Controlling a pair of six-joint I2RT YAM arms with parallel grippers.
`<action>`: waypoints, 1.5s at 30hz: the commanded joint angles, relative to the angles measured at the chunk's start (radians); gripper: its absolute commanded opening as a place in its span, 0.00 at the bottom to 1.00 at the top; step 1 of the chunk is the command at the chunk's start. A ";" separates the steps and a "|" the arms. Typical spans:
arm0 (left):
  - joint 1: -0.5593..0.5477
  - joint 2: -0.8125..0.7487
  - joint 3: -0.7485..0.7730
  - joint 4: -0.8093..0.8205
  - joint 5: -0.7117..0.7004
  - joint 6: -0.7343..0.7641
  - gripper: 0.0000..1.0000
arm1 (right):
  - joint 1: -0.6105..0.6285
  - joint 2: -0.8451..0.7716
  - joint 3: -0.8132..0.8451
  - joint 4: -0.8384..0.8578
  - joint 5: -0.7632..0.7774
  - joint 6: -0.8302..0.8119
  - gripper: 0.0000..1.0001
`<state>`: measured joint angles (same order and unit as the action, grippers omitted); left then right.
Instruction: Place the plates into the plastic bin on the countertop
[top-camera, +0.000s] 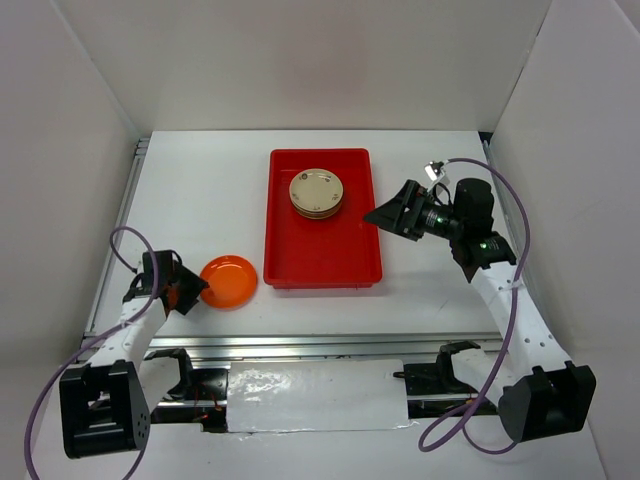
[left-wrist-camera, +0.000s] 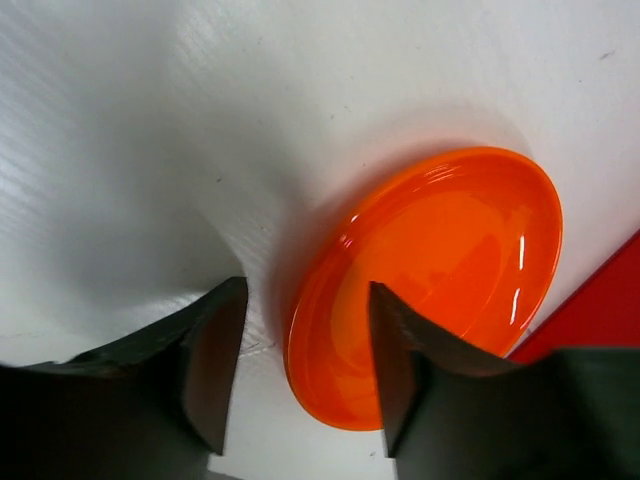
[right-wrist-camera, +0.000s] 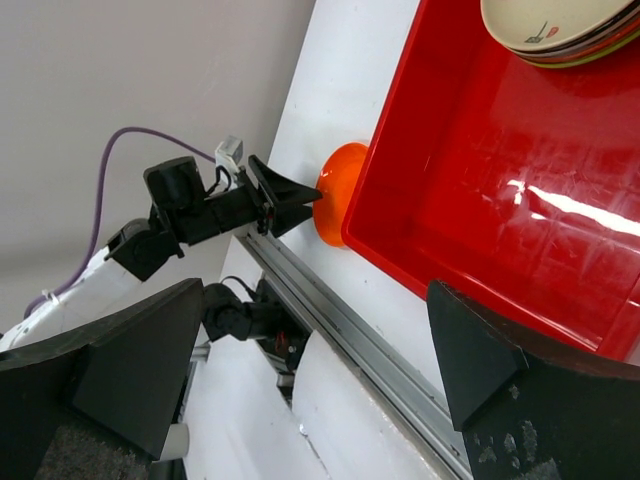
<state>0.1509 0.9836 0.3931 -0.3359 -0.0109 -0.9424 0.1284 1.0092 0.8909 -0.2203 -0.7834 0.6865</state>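
An orange plate (top-camera: 229, 281) lies on the white countertop (top-camera: 200, 190) just left of the red plastic bin (top-camera: 322, 250). My left gripper (top-camera: 196, 291) is open at the plate's near-left edge. In the left wrist view the plate's (left-wrist-camera: 440, 270) rim sits between my fingers (left-wrist-camera: 215, 360), one finger over the dish and one outside it. A stack of plates with a cream one on top (top-camera: 317, 192) sits in the far part of the bin. My right gripper (top-camera: 390, 215) is open and empty above the bin's right rim. The other plates in the stack are mostly hidden.
White walls enclose the countertop on three sides. A metal rail (top-camera: 300, 345) runs along the near edge. From the right wrist I see the bin (right-wrist-camera: 470, 170), the stack (right-wrist-camera: 560, 25), the orange plate (right-wrist-camera: 335, 190) and the left arm (right-wrist-camera: 200, 210).
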 joint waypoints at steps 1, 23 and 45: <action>0.016 0.026 -0.037 0.038 0.031 0.019 0.61 | 0.011 0.005 0.039 0.047 0.003 -0.011 1.00; 0.018 -0.280 0.311 -0.152 -0.128 0.019 0.00 | -0.032 -0.009 0.036 0.053 0.038 0.045 1.00; -0.422 1.099 1.391 0.106 0.215 0.203 0.00 | -0.256 -0.124 -0.043 0.022 0.081 0.119 1.00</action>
<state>-0.2577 2.0666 1.7336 -0.2035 0.2207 -0.7620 -0.1162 0.8978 0.8482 -0.2138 -0.6720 0.8204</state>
